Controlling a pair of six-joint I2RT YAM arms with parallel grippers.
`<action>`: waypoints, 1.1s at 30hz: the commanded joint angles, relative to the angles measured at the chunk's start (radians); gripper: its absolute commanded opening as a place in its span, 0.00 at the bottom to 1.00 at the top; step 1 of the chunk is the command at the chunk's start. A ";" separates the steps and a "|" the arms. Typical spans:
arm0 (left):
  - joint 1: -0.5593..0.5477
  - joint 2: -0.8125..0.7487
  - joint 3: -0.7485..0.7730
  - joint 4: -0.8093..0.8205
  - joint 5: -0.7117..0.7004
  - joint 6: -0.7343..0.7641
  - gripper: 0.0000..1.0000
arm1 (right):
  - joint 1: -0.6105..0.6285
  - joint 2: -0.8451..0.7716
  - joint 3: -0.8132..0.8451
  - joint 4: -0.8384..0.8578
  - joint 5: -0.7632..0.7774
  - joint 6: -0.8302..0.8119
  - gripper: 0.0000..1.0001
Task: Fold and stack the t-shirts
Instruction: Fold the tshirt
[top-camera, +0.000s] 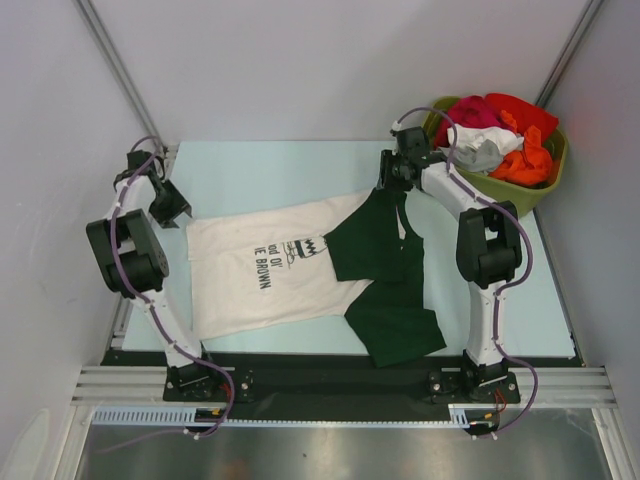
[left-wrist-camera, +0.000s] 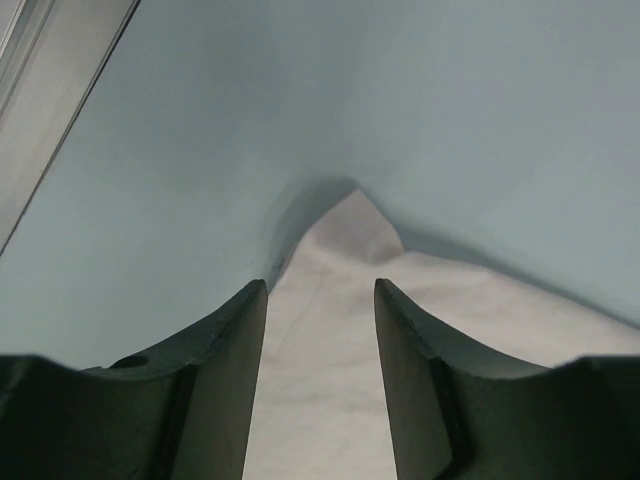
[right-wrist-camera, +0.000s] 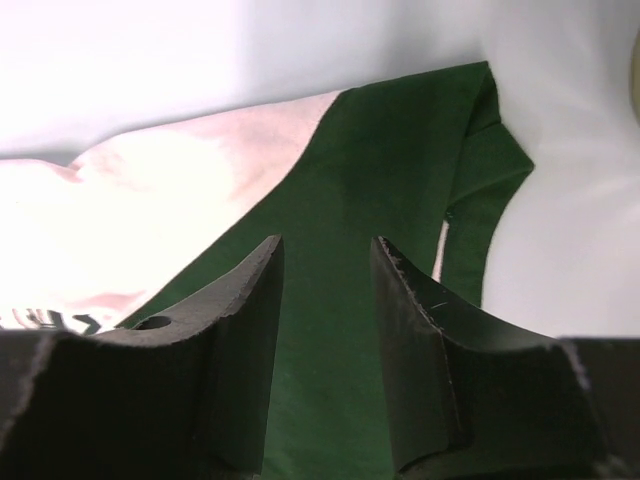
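Cream-white soft t-shirt with black printed lettering lies spread flat on the pale blue-green matte surface. It is roughly rectangular and lightly creased, with the print turned sideways to the camera. Its dark green sleeves lie rumpled across its right side and overlap the cream cloth. A narrow green strip reaches up toward the right jaws. Olive-green plastic tub at the far right corner holds a heap of red, orange, white and grey garments.

Top view only: whole layout, lettering and tub. It does not resolve either jaw gap.

Left wrist view: left jaws stand well apart with nothing clamped. A soft peaked corner of the cream-white shirt fills the gap and points past the tips, with bare surface beyond. Contact between tips and cloth cannot be told.

Right wrist view: right jaws are likewise parted and hold nothing. Smooth dark green fabric lies under and between them, its far corner at the upper right. Cream cloth shows to the left, washed out by glare, with a sliver of black print at the lower left edge.
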 joint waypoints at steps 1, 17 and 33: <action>0.009 0.056 0.104 -0.001 0.070 0.093 0.52 | 0.004 -0.018 0.011 -0.014 0.047 -0.072 0.45; 0.005 0.124 0.084 -0.024 0.108 0.130 0.53 | -0.044 -0.003 0.023 0.001 0.015 -0.063 0.45; 0.020 0.184 0.139 -0.017 0.079 0.077 0.00 | -0.004 0.095 0.092 0.008 0.110 -0.127 0.47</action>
